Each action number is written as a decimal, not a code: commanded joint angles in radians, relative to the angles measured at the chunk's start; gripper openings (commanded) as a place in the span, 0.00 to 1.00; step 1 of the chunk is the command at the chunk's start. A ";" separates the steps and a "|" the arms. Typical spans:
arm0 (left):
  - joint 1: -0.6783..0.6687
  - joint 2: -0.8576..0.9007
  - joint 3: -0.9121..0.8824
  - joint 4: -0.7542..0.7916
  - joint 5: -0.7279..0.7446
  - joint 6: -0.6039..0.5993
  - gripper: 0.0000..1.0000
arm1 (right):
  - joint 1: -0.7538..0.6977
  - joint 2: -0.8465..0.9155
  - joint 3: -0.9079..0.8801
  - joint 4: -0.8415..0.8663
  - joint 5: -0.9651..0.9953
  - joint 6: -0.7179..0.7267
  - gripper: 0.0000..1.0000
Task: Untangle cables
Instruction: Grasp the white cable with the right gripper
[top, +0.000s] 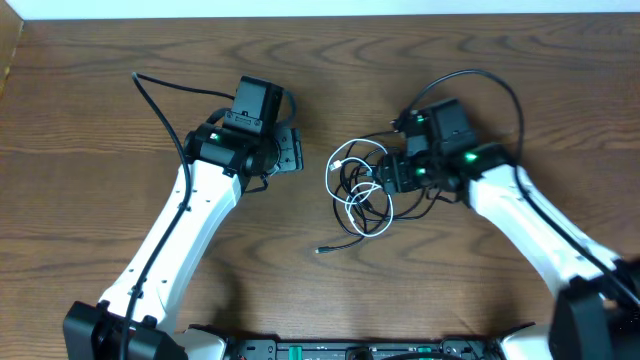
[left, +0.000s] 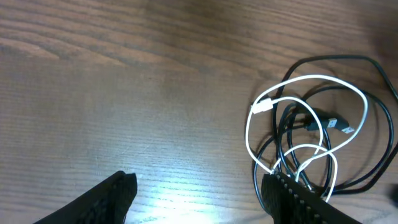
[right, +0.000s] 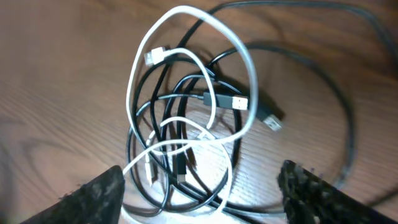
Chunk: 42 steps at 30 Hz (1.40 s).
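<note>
your right pincer (right: 202, 177) stands open astride the cables (right: 221, 99); lower it, close on the white cable (right: 158, 56) alone. left pincer (left: 199, 183): open, empty.

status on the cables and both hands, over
left hand open, empty, beside the tangle. right hand open over the cables. white cable looped through black cables, one knot. nothing else in the way.
</note>
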 joint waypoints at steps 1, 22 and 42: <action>0.002 0.000 -0.010 -0.013 -0.016 -0.005 0.70 | 0.026 0.092 0.010 0.049 0.004 0.020 0.69; 0.002 0.000 -0.011 -0.021 -0.016 -0.005 0.70 | 0.051 0.287 0.010 0.140 0.000 0.121 0.14; 0.002 0.000 -0.011 -0.019 -0.016 -0.005 0.70 | 0.034 0.253 0.011 -0.031 0.001 0.121 0.14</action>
